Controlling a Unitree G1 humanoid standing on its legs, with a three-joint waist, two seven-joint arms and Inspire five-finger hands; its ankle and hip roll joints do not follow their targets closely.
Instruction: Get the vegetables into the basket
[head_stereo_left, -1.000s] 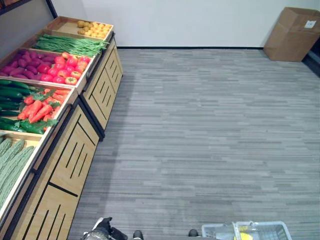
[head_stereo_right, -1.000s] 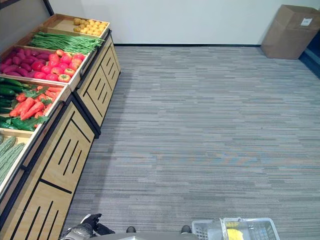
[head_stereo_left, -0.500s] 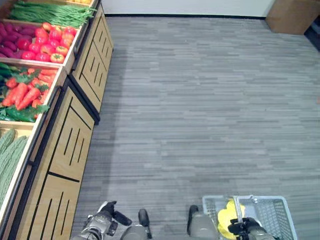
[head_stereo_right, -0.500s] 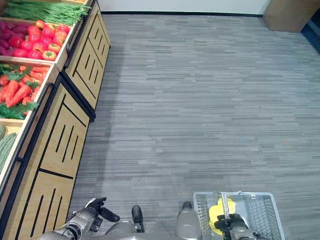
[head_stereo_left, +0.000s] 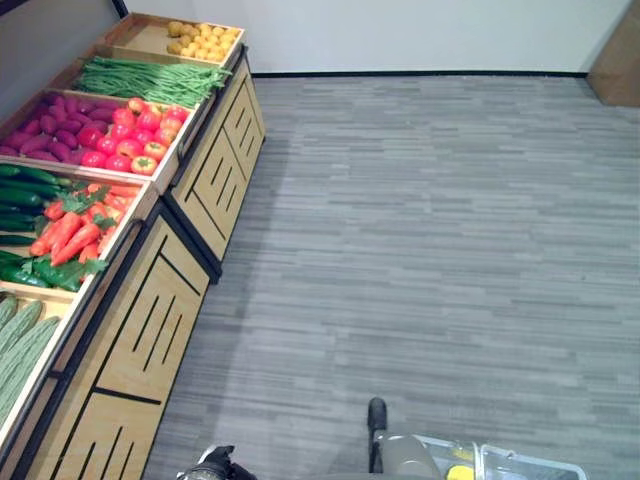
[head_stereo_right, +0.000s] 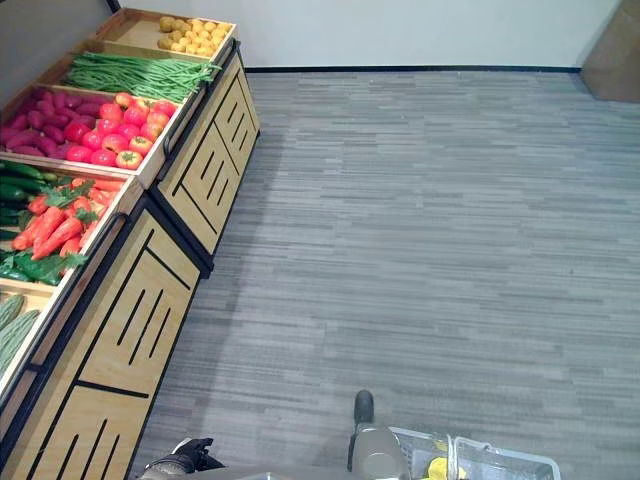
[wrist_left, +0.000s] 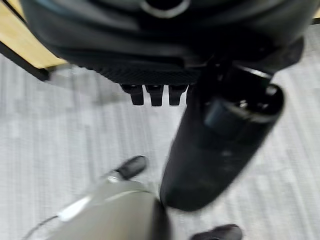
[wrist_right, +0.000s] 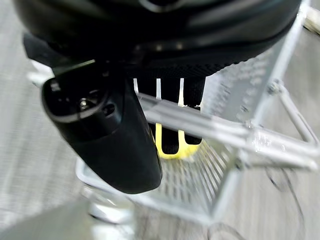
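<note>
A light grey plastic basket (head_stereo_right: 500, 462) hangs low at my right. My right hand (wrist_right: 192, 110) is shut on its handle bar (wrist_right: 225, 132). A yellow vegetable (wrist_right: 167, 150) lies inside the basket, also visible from above (head_stereo_right: 437, 468). My left hand (wrist_left: 220, 140) hangs empty over the floor beside the stand, its fingers relaxed; it peeks in at the lower edge (head_stereo_right: 180, 462). The wooden stand (head_stereo_left: 170, 320) on my left holds carrots (head_stereo_left: 75, 225), cucumbers (head_stereo_left: 20, 195), tomatoes (head_stereo_left: 130, 135), green beans (head_stereo_left: 150, 80) and bitter gourds (head_stereo_left: 20, 340).
Purple sweet potatoes (head_stereo_left: 50, 125) and small yellow produce (head_stereo_left: 200, 40) fill the farther crates. A cardboard box (head_stereo_left: 620, 60) stands by the far wall at the right. Grey floor (head_stereo_left: 430, 230) spreads between the stand and the box.
The camera has tilted up and shifted, so the basket and both hands sit lower in the picture and the far crates show again. My right hand still holds the basket.
</note>
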